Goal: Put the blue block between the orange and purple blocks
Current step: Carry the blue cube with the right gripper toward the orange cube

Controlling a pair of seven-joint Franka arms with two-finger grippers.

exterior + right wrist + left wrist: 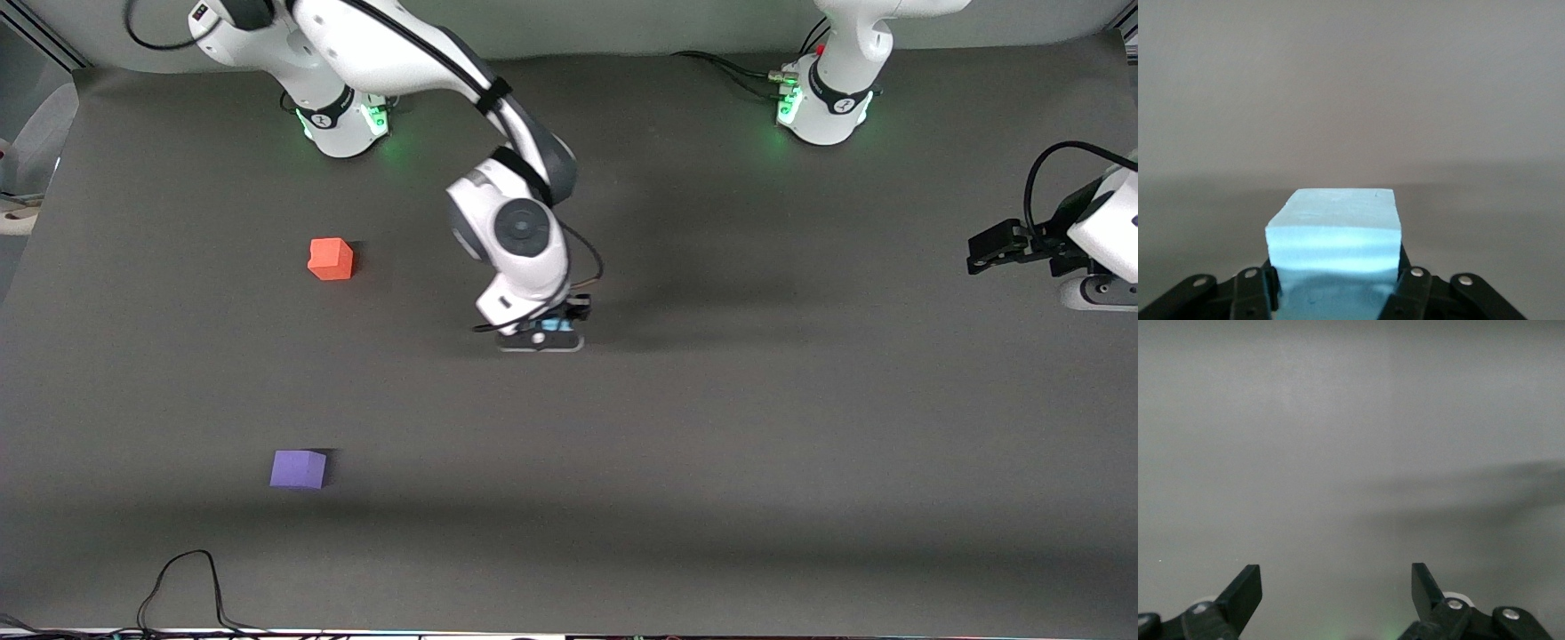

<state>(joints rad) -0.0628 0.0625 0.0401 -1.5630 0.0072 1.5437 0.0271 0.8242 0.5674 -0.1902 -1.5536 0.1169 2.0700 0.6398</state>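
1. Right wrist view shows the right pincer [1335,283] clamped on the blue block [1333,240], fingers on two facing sides, well above mid-desk.
2. It looks a light, matte, rigid cube; flat sides should hold without slipping.
3. Orange block [331,259] and purple block [298,468] sit well apart toward the right arm's end, purple nearer the front camera; the gap leaves ample room.
4. Bare desk [711,444] lies along the way.
5. Left pincer [1337,593] waits open over the desk's left-arm end.

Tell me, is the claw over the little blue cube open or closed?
Closed. The right gripper has its fingers pressed against both sides of the blue block, well above the table.
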